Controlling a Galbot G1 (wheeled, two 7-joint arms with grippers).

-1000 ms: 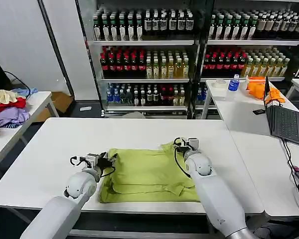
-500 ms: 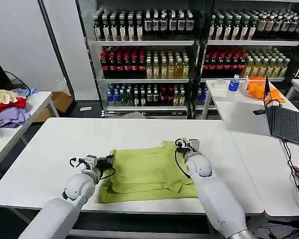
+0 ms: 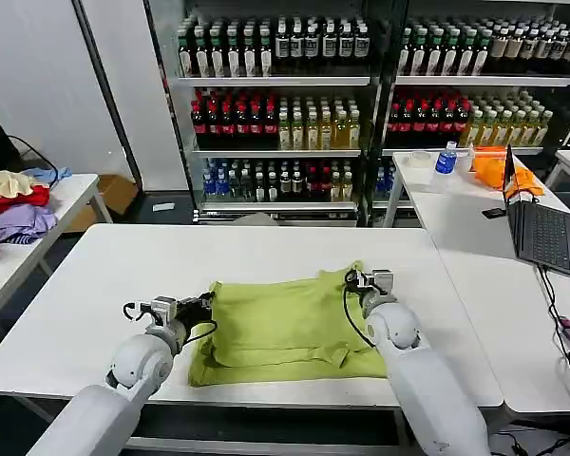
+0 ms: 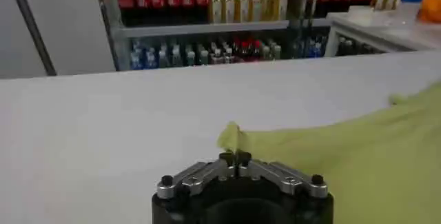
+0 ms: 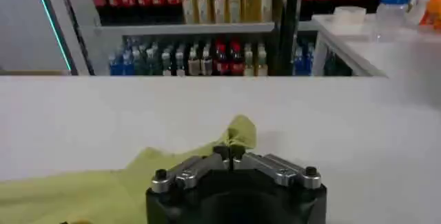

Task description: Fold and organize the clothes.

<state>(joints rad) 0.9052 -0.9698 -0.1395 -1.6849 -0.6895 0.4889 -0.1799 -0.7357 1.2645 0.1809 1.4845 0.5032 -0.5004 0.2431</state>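
Observation:
The clothes are one lime-green T-shirt [image 3: 280,328], lying partly folded and wrinkled near the white table's front edge. My left gripper [image 3: 207,306] is shut on the shirt's left far corner; in the left wrist view a small green fold [image 4: 231,138] sticks up from between the closed jaws of that gripper [image 4: 235,156]. My right gripper [image 3: 359,279] is shut on the right far corner, where a green tuft [image 5: 241,133] pokes out past this gripper [image 5: 231,151]. Both corners are held just above the tabletop.
The white table [image 3: 123,275] has bare room on the left and behind the shirt. A pile of red, lilac and cream garments [image 3: 14,204] lies on a side table at left. A laptop [image 3: 546,233] and an orange cloth [image 3: 499,169] are at right. Drink shelves [image 3: 275,114] stand behind.
Both grippers have moved outward with the shirt corners, left one further left, right one further right and slightly nearer, stretching the shirt's far edge wider and flatter.

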